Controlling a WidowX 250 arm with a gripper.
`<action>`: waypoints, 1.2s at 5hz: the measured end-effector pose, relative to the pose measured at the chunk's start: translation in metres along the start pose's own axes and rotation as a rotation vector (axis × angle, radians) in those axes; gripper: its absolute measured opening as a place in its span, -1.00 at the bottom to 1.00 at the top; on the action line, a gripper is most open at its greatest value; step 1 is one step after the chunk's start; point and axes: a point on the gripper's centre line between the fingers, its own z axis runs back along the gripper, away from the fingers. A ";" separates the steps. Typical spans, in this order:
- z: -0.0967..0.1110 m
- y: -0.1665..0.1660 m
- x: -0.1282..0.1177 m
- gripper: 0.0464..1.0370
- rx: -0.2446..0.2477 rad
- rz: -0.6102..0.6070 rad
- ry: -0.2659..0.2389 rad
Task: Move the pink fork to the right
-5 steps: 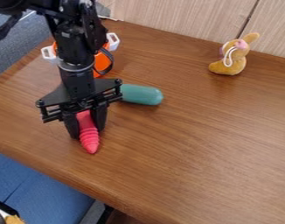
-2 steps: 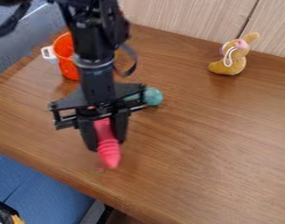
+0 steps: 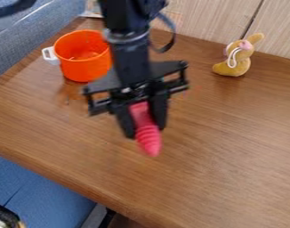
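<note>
Corner piece: a small dark and white object (image 3: 3, 217) at the bottom left, cut off by the view's edge; what it is, I cannot tell.
Blue fabric: a flat blue surface (image 3: 43, 189) lies beyond the table's near edge, at the lower left.
Grey-blue fabric: a soft surface (image 3: 49, 20) lies past the table's far left edge.
Pot: an orange pot (image 3: 83, 66) stands upright near the table's far left edge, its white handle (image 3: 50, 55) pointing left.
Arm: the black robot arm (image 3: 130, 55) comes in from the top and hangs down, partly in front of the pot's right side; a black cable (image 3: 169, 40) loops out on its right.
Gripper: the black gripper (image 3: 146, 132) points down over the middle of the table, clenched on the pink fork.
Fork: the pink fork (image 3: 149, 140) sits between both fingers, its ridged, tapering end pointing down and slightly right. Its tip is clear of the wood.
Soft toy: a tan toy (image 3: 233, 69) with pink and white parts rests at the far right, near the pale wood panel (image 3: 212, 18).
Table: brown wood (image 3: 231, 147), running out to the right.
</note>
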 end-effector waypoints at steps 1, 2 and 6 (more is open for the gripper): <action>0.002 -0.026 -0.008 -0.22 -0.012 -0.035 0.033; -0.006 -0.058 -0.015 -0.22 -0.017 -0.058 0.094; -0.063 -0.142 -0.014 -0.22 0.021 -0.184 0.268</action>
